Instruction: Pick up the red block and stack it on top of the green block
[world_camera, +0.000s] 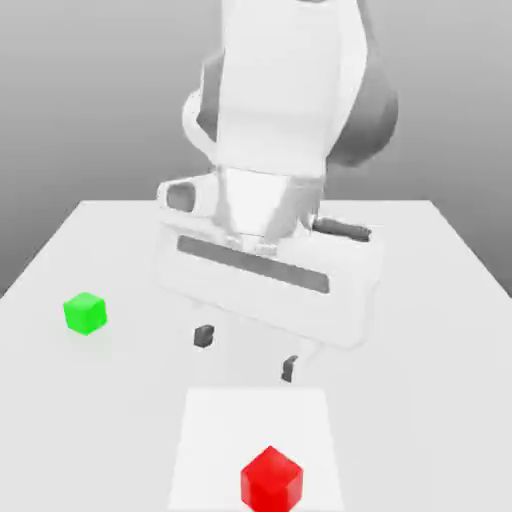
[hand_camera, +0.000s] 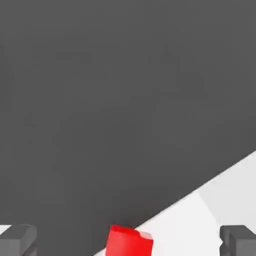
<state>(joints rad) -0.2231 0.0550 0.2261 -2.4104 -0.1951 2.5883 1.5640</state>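
Observation:
The red block (world_camera: 271, 479) is a small bright cube resting on the white table near its front edge. In the hand view the red block (hand_camera: 129, 241) lies between the two dark fingertips (hand_camera: 18, 239), close to the table's edge. The green block (world_camera: 85, 313) sits alone on the table at the exterior view's left. My gripper (world_camera: 246, 353) hangs above the table behind the red block, open, with nothing between its fingers. It is well to the right of the green block.
The white table (world_camera: 440, 330) stretches wide around both blocks. A slightly brighter rectangular patch (world_camera: 215, 440) marks the surface under the red block. The arm's bulky white body (world_camera: 290, 110) rises behind the gripper.

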